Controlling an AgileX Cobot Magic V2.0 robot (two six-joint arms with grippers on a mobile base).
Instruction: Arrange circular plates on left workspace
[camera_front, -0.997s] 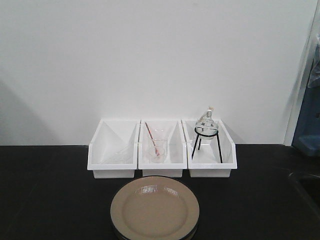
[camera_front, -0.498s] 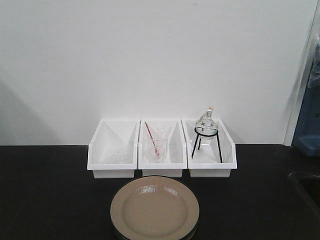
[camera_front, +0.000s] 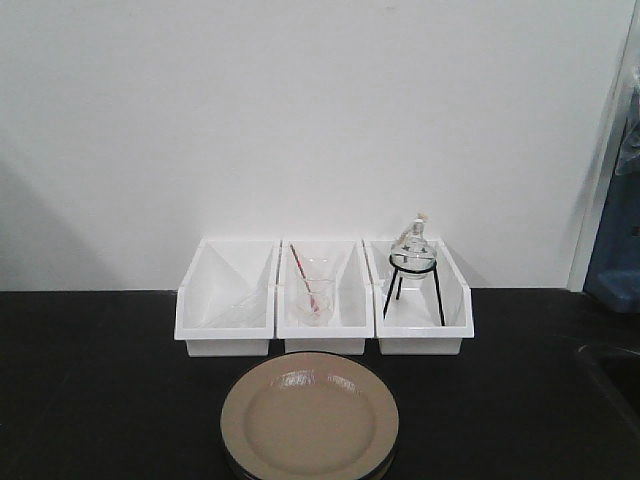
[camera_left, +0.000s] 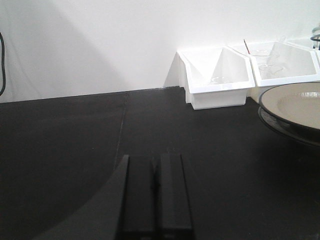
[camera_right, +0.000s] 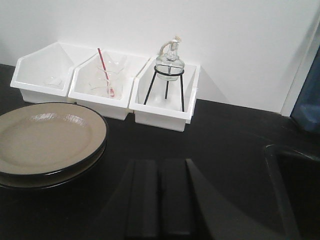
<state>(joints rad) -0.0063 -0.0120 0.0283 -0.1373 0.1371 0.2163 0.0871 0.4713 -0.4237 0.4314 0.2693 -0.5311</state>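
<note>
Two circular plates sit stacked on the black benchtop (camera_front: 100, 390), centred in front of the white bins. The top plate (camera_front: 309, 416) is beige with a dark rim; only the dark edge of the lower plate (camera_front: 385, 466) shows beneath it. The stack also shows at the right edge of the left wrist view (camera_left: 295, 107) and at the left of the right wrist view (camera_right: 42, 140). My left gripper (camera_left: 156, 160) is shut and empty, left of the plates. My right gripper (camera_right: 160, 165) is shut and empty, right of the plates. Neither gripper shows in the front view.
Three white bins stand against the wall: the left bin (camera_front: 228, 297) holds clear glassware, the middle bin (camera_front: 320, 297) a beaker with a red-striped rod, the right bin (camera_front: 418, 297) a glass burner on a black tripod. A recessed sink (camera_right: 292, 185) lies at the right.
</note>
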